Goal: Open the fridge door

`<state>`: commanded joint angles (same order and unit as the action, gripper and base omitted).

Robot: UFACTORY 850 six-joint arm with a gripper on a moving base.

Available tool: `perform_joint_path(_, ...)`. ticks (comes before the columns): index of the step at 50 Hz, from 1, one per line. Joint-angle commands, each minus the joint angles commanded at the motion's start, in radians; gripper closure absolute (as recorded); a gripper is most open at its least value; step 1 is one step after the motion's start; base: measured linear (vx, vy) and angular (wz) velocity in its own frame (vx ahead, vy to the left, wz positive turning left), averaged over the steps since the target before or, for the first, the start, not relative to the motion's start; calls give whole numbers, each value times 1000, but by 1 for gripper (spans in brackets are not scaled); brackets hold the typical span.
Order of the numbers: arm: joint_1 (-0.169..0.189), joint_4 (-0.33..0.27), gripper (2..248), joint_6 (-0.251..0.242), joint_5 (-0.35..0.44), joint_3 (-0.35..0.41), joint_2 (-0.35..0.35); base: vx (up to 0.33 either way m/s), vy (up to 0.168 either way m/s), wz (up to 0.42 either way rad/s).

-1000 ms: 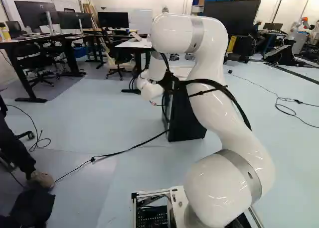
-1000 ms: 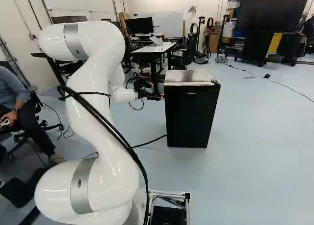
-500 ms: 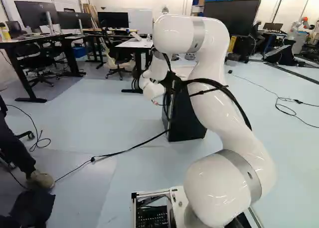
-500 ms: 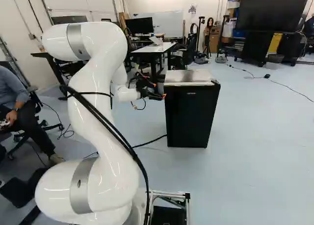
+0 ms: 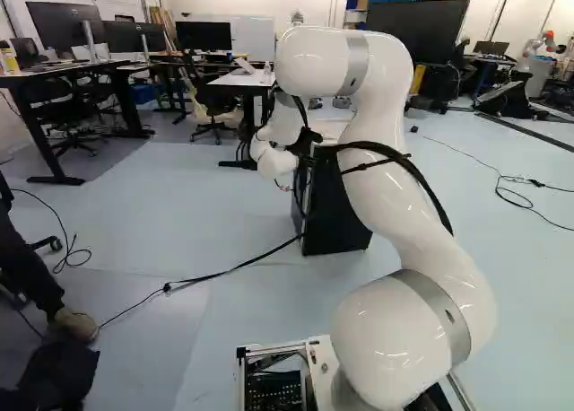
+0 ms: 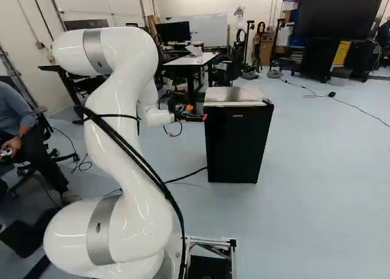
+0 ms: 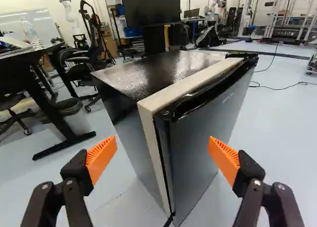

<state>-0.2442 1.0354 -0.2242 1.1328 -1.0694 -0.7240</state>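
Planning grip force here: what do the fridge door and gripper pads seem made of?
The fridge door looks like smooth painted metal, given its soft sheen, though plastic is possible. The orange pads look like matte rubber or flexible plastic, with fine ribs.

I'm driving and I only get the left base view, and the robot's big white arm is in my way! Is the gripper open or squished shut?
Observer: Open. In the wrist view the gripper has its two orange-padded fingers wide apart, and a corner of the fridge shows between them.
Operator: Cool! Is it up high or down low?
Observer: Up high. The right base view shows it beside the fridge's upper left corner, well above the floor.
Operator: Where's the bit I pull?
Observer: The wrist view shows a dark recess along the top of the door. That could be the handhold, but I can't be sure.
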Motion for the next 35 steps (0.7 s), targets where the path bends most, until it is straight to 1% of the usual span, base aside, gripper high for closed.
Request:
perform_joint_path(15,2,0,3,-6,0,-1,0,0,0,0)
perform_joint_path(35,20,0,3,-6,0,-4,-3,0,0,0)
